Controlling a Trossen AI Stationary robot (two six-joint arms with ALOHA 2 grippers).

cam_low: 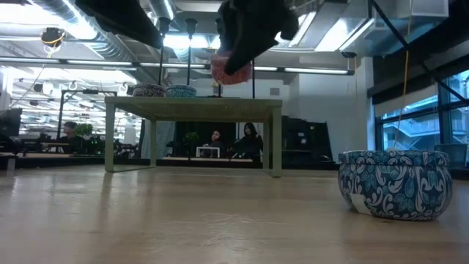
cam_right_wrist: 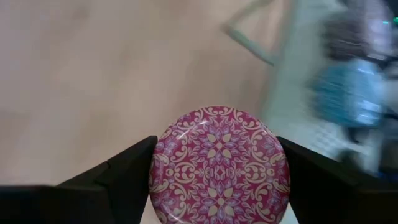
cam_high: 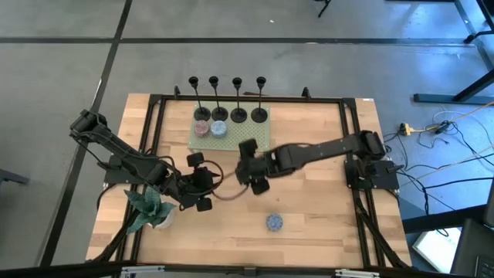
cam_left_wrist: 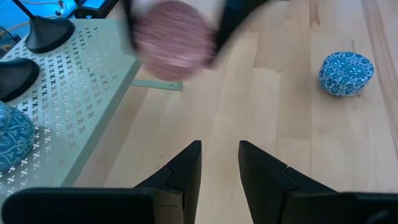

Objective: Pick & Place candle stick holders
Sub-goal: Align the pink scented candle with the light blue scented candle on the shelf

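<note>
Above the worktop (cam_high: 324, 201), the right end effector (cam_right_wrist: 217, 171) grips a pink patterned candle tin (cam_right_wrist: 219, 163). Four candle stick holders (cam_high: 226, 96) stand along the green stand's (cam_left_wrist: 81, 106) far edge, while the left end effector (cam_left_wrist: 219, 165) hovers nearby, fingers slightly apart and empty.

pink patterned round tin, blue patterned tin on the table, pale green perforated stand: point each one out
pink patterned round tin (cam_right_wrist: 219, 163), right wrist view, centre of lid
blue patterned tin (cam_low: 394, 183), low view, middle of side wall
pale green perforated stand (cam_left_wrist: 81, 99), left wrist view, bare top surface
</note>
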